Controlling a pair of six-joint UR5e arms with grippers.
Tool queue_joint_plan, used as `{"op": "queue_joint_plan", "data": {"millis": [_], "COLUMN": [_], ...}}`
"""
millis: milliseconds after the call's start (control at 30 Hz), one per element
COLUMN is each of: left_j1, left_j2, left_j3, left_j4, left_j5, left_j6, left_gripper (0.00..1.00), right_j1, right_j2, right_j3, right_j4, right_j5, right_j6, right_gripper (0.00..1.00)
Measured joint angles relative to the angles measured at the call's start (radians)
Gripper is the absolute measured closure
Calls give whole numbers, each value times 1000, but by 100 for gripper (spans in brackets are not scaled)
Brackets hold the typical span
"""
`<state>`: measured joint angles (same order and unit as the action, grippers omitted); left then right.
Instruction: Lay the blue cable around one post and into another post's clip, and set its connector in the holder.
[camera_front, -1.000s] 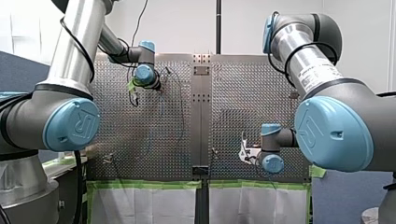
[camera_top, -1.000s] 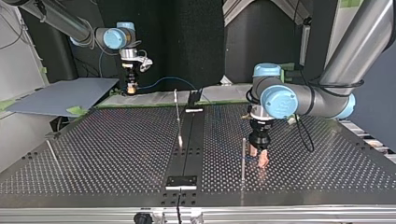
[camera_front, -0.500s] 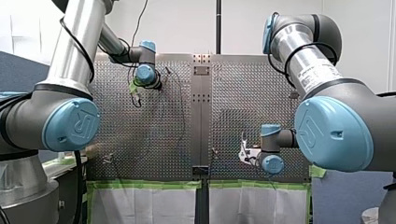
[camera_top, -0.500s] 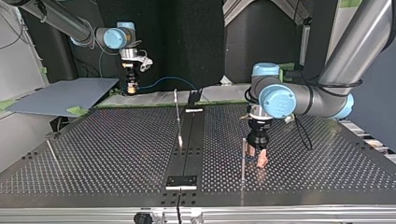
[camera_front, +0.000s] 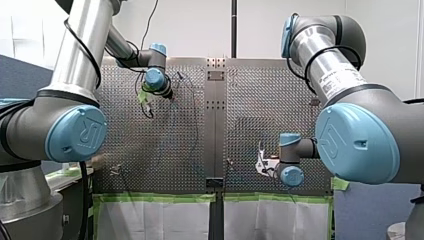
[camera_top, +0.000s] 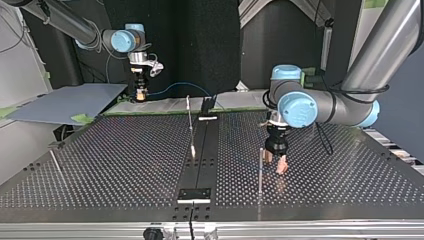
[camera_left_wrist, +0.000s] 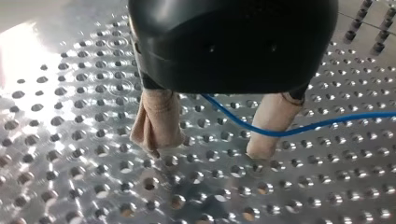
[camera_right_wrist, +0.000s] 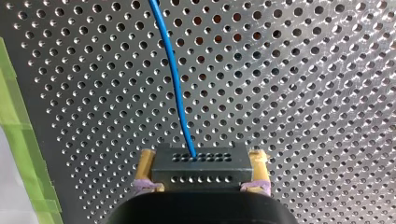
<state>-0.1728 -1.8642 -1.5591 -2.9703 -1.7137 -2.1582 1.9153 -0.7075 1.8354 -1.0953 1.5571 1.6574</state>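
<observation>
1. Far left in the top view, beyond the far edge of the surface (camera_top: 125, 150): right jaws are clamped on the connector (camera_right_wrist: 201, 165), a black block between the yellow pads (camera_right_wrist: 147, 168).
2. The blue cable (camera_right_wrist: 173, 79) leaves the connector's front face. Its long axis points straight ahead of the right jaws, with a slight bend. In the top view it arcs right towards the centre strip.
3. Centre: thin leaning centre post (camera_top: 189, 117). I lose the cable around here and can't trace it further right in the top view.
4. Right of centre: upright second post (camera_top: 260, 167), just left of the left jaws.
5. Left jaws are wide, with the beige pads (camera_left_wrist: 159, 121) apart and nothing gripped. The cable runs sideways through the gap and across one pad. Can't tell whether it touches the pad.
6. Whether the pad tips touch the surface is unclear.
</observation>
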Motion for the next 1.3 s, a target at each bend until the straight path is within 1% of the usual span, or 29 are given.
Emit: {"op": "queue_joint_plan", "data": {"millis": [133, 300, 433, 667, 767, 900, 1100, 1200, 1300], "left_j1": [-3, -3, 4, 13, 13, 14, 14, 14, 14], "left_j2": [4, 9, 23, 39, 48, 72, 126, 154, 179], "left_j3": [0, -3, -21, -81, -104, -125, -132, -132, -130], "left_j4": [-30, -32, -12, 45, 53, 47, 0, -28, -53], "left_j5": [10, 44, 62, 94, 97, 79, 27, -1, -26], "left_j6": [-34, -75, -107, -173, -203, -239, -294, -295, -280], "left_gripper": [0, 0, 0, 0, 0, 0, 0, 0, 0], "right_j1": [0, 0, 0, 0, 0, 1, 1, 1, 1], "right_j2": [0, 0, 0, 0, 0, 0, 0, 0, 0], "right_j3": [0, -1, -1, -1, -1, -1, -6, -9, -10], "right_j4": [0, 2, 2, 2, 3, 2, 5, 12, 18], "right_j5": [0, 0, 0, 0, 0, 0, 0, -1, -1], "right_j6": [1, 0, 0, -1, -2, 0, 3, 5, 7], "right_gripper": [100, 100, 100, 100, 100, 100, 100, 100, 100]}}
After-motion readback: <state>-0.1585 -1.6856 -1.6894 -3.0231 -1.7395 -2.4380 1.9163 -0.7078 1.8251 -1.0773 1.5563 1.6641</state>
